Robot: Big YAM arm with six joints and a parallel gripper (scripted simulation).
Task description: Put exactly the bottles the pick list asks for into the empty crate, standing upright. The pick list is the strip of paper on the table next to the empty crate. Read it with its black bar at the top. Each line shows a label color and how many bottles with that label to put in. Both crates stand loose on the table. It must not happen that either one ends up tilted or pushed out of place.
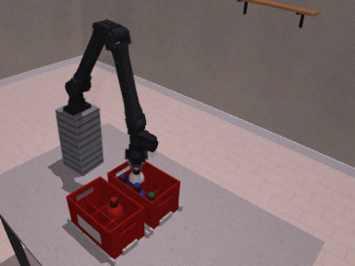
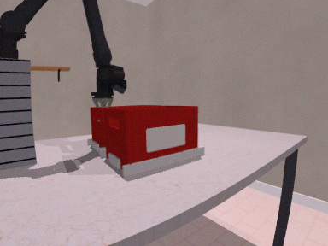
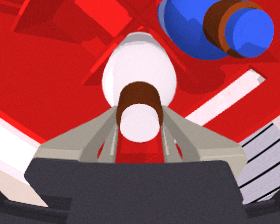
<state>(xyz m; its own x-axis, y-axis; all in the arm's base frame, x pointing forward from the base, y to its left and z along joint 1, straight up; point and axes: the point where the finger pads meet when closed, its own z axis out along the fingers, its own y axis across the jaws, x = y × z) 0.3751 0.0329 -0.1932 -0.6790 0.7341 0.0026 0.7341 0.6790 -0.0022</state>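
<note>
The gripper is clenched on the neck of a white bottle, its two grey fingers pressing either side of the brown neck just under the white cap. That bottle stands upright in the far crate, the one nearer the arm's grey pedestal, and its body is down among the red dividers. In the wrist view a blue bottle with a brown neck and blue cap stands in the next compartment. From the top view the far crate also holds a bottle with a green cap toward its right side. The near crate touches the far one and sits toward the front edge of the desk; a red bottle stands upright in one of its compartments. From the side view the arm comes down over the back of the crates, and the bottles are hidden behind the red walls. The pick list cannot be made out in any view.
</note>
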